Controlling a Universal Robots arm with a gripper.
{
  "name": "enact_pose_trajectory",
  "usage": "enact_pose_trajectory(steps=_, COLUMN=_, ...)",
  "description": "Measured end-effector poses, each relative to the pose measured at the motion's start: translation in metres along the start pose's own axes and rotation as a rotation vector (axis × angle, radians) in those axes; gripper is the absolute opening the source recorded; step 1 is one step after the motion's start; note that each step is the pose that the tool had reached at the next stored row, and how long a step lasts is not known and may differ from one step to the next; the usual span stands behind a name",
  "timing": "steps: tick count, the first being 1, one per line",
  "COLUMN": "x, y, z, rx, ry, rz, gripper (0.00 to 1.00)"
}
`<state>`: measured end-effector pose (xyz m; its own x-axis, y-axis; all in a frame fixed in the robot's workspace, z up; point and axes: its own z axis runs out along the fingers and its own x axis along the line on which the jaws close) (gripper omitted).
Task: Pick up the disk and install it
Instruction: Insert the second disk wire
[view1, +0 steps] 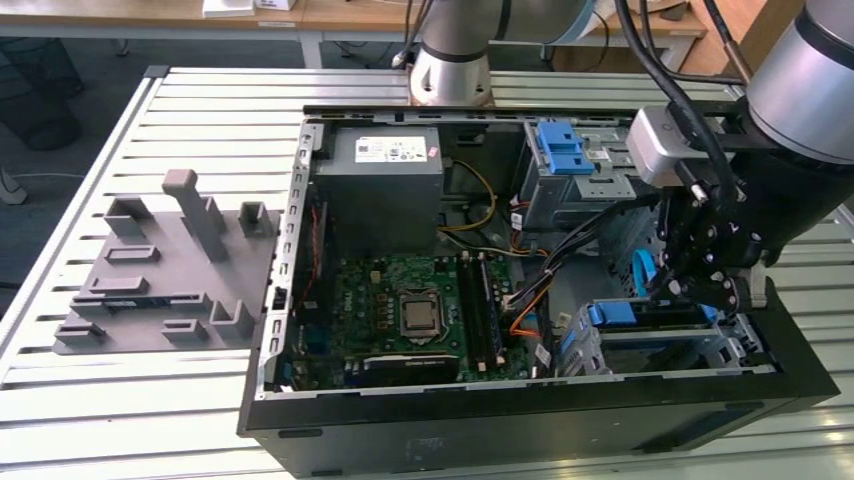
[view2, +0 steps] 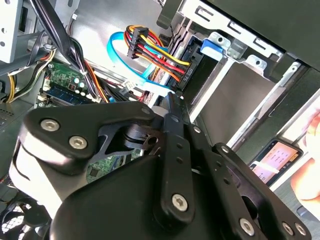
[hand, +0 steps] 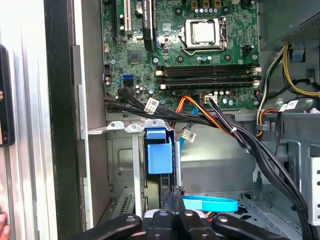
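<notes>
The disk (view1: 663, 316) stands on edge in the lower drive cage (view1: 727, 350) of the open computer case, on the exterior view's right, and its blue carrier tab (view1: 611, 313) faces the motherboard. In the first wrist view the blue carrier (hand: 159, 156) sits between the cage's metal rails. My gripper (view1: 683, 288) hangs just over the disk's cable end, its fingers shut together with nothing between them. In both wrist views the fingertips of my gripper (hand: 173, 197) (view2: 172, 100) meet at the disk's edge, beside a looped blue data cable (hand: 210, 204).
A bundle of black, orange and yellow cables (hand: 235, 132) crosses beside the cage. The motherboard (view1: 414, 310), grey power supply (view1: 387, 165) and blue-handled upper cage (view1: 567, 150) are inside the case. A grey pegged fixture (view1: 167, 270) lies at the exterior view's left. A person's hand (view2: 306, 177) is outside the case wall.
</notes>
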<state>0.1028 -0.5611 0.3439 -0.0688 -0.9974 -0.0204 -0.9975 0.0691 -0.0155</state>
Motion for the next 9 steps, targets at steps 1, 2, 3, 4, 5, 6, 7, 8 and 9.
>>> enact_pose_trajectory(steps=1, x=0.0, y=0.0, z=0.0, rx=0.0, ry=0.0, rz=0.0, gripper=0.11)
enact_pose_trajectory(steps=2, x=0.0, y=0.0, z=0.0, rx=0.0, ry=0.0, rz=0.0, gripper=0.11)
enact_pose_trajectory(steps=3, x=0.0, y=0.0, z=-0.0001, rx=0.0, ry=0.0001, rz=0.0, gripper=0.11)
enact_pose_trajectory(steps=4, x=0.0, y=0.0, z=-0.0001, rx=0.0, ry=0.0001, rz=0.0, gripper=0.11)
enact_pose_trajectory(steps=5, x=0.0, y=0.0, z=-0.0001, rx=0.0, ry=0.0001, rz=0.0, gripper=0.11)
enact_pose_trajectory(steps=6, x=0.0, y=0.0, z=-0.0001, rx=0.0, ry=0.0, rz=0.0, gripper=0.11)
enact_pose_trajectory(steps=7, x=0.0, y=0.0, z=-0.0001, rx=0.0, ry=0.0001, rz=0.0, gripper=0.11)
enact_pose_trajectory(steps=8, x=0.0, y=0.0, z=-0.0001, rx=0.0, ry=0.0, rz=0.0, gripper=0.11)
enact_pose_trajectory(steps=9, x=0.0, y=0.0, z=-0.0002, rx=0.0, ry=0.0001, rz=0.0, gripper=0.11)
